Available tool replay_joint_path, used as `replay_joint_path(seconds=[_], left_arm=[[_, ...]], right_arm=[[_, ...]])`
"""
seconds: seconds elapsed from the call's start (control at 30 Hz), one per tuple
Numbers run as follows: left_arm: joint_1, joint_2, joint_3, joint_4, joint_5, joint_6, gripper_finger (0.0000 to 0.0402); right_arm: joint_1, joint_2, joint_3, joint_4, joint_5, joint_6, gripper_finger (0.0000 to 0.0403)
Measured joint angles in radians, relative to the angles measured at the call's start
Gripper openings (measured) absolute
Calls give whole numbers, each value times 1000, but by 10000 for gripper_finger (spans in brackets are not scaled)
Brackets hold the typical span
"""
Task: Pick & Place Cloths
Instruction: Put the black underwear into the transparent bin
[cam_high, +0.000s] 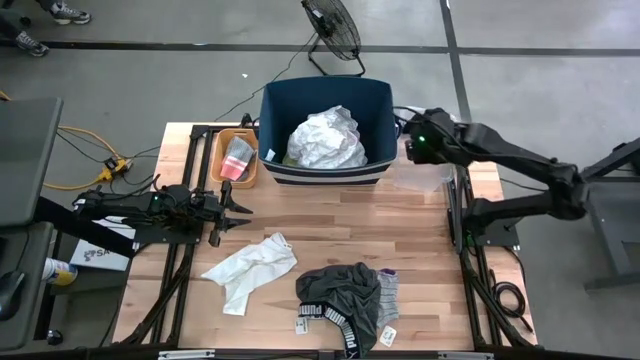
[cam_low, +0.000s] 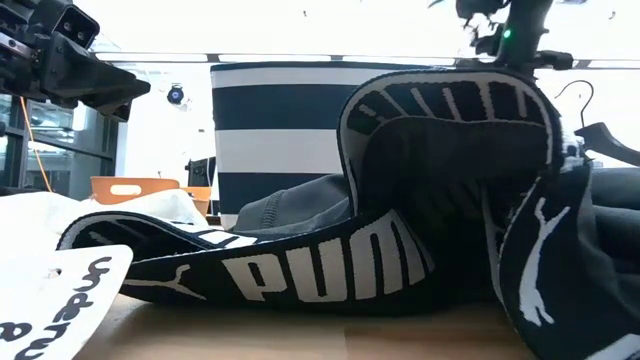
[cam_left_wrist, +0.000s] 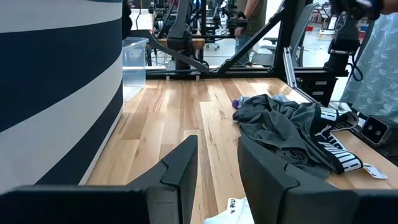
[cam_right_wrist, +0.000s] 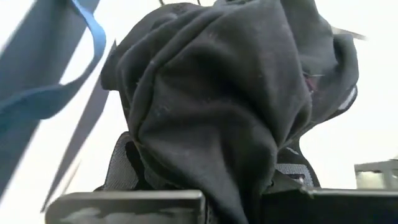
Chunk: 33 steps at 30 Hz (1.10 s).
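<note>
My right gripper (cam_high: 408, 142) hovers at the right rim of the navy bin (cam_high: 300, 100), shut on a black cloth (cam_right_wrist: 211, 93) that fills the right wrist view. My left gripper (cam_high: 238, 206) is open and empty above the table's left side, near a thin white cloth (cam_high: 255, 268) lying flat on the wood. Dark grey shorts (cam_high: 340, 292) with a lettered waistband (cam_low: 300, 270) lie crumpled by the near edge, with grey-pink socks (cam_high: 389, 292) at their right side. Another white garment (cam_high: 328, 140) sits inside the bin. My right gripper holds the black cloth as a bunched mass of several folds (cam_right_wrist: 236, 180) pinched between its two fingers. The cloth is lifted clear of the table and bulges out past the fingertips. Which part of the garment is held cannot be told.
A small orange tray (cam_high: 222, 165) stands left of the bin, with a pink item in it. A clear plastic box (cam_left_wrist: 134, 56) sits at the table's right far corner. Bare wood lies between the bin and the garments. A fan stands on the floor beyond.
</note>
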Motion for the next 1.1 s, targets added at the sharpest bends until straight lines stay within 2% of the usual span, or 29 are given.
replay_joint_path(seconds=[0.3, 0.63, 0.83, 1.1], left_arm=[[0, 0, 0, 0, 0, 0, 113], [0, 0, 0, 0, 0, 0, 113], [0, 0, 0, 0, 0, 0, 113], [0, 0, 0, 0, 0, 0, 113]], right_arm=[[-120, 134, 0, 10, -88, -234, 19], [-210, 190, 0, 12, -98, -499, 19], [-245, 223, 0, 12, -152, -724, 19], [-277, 261, 2, 11, -184, -817, 31]])
